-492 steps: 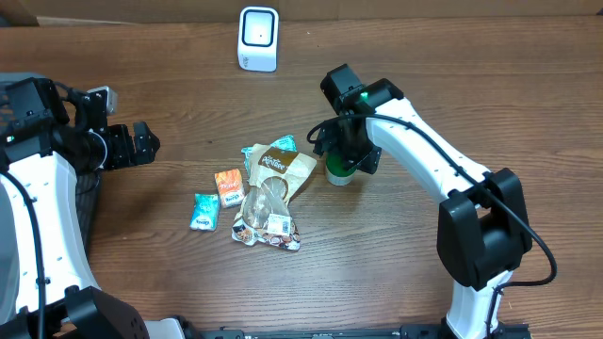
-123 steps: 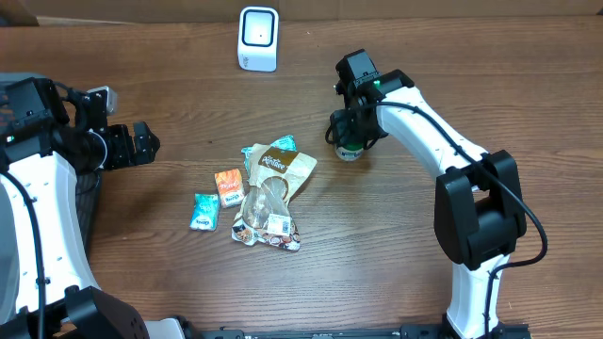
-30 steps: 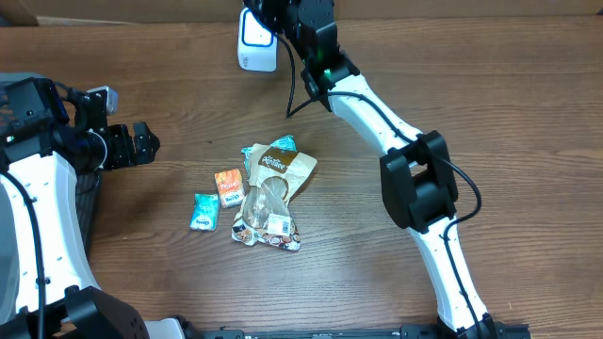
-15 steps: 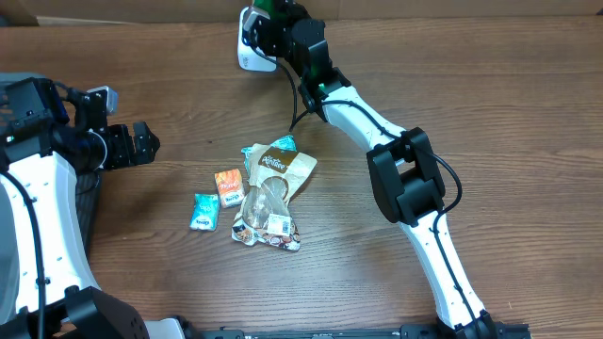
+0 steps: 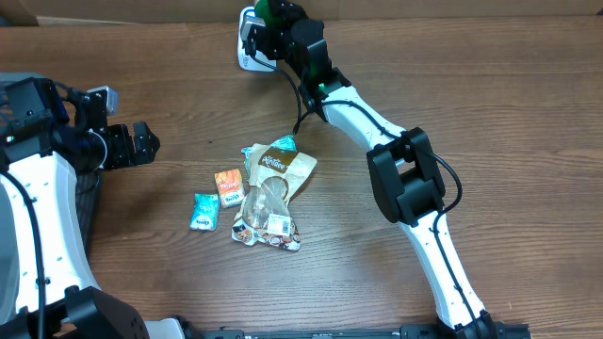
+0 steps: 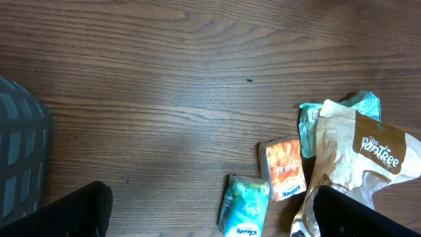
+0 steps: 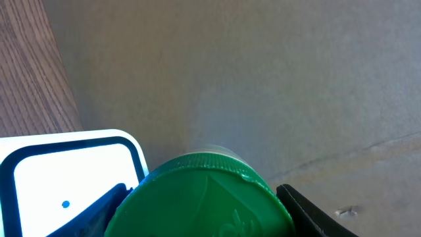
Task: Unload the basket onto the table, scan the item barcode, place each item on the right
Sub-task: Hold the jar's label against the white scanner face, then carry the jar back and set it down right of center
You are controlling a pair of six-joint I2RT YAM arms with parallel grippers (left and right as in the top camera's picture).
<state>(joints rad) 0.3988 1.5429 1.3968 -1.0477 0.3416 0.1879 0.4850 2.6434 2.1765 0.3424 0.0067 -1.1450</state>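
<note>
At the table's far edge, the right arm is stretched out long from the near edge, with the right gripper (image 5: pixel 267 26) up against the scanner (image 5: pixel 247 56). Its jaws pinch the green-lid tub (image 7: pixel 207 197), with a finger (image 7: pixel 105 212) on each flank. The tub sits just in front of the scanner face, toward its right side in the wrist view. The tub body is hidden behind the lid, so the barcode can't be made out. From overhead, the gripper covers most of the scanner.

The left arm is folded back at the left edge, left gripper (image 5: pixel 144 141) pointing toward table centre. Its jaws are spread wide with nothing between them. The left wrist view cuts its fingers (image 6: pixel 72 214) off at the bottom.

Basket (image 6: pixel 20 151) at the left edge: only a corner shows, and its contents can't be made out.

Mid-table pile: a brown pouch (image 5: pixel 281 169) with a clear window overlaps a teal packet (image 5: pixel 283 144). An orange packet (image 5: pixel 229 184) and a tissue pack (image 5: pixel 204 212) lie just left of it.
</note>
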